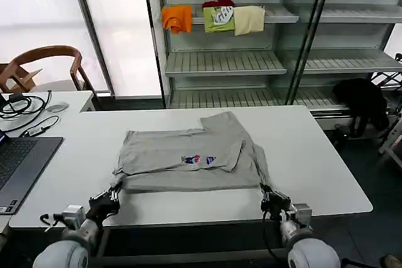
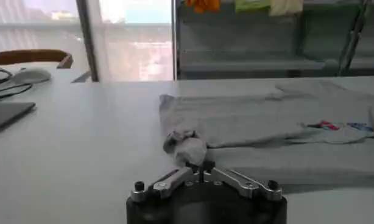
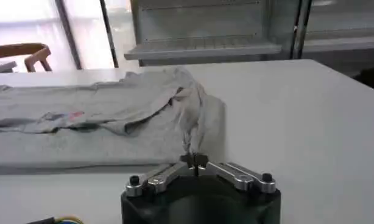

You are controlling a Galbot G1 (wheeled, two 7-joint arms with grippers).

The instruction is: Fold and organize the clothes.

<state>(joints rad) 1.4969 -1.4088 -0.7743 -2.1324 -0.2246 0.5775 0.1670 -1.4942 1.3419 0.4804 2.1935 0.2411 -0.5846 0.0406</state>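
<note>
We've got the grey T-shirt [image 1: 188, 158] lying part-folded mid-desk [image 1: 320, 174], and both arms are on its near edge: left gripper [image 1: 112, 200] jaws pinching the near left corner, right gripper [image 1: 269, 196] jaws pinching the near right. Our advice: lift both together, level, keep the hem taut, then let it go.

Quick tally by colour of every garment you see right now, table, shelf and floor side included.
Light grey T-shirt on the table: 1
Orange garment on the shelf: 1
Red garment on the shelf: 1
Green garment on the shelf: 1
Cream garment on the shelf: 1
Black garment right of the table: 1
Total: 6
</note>
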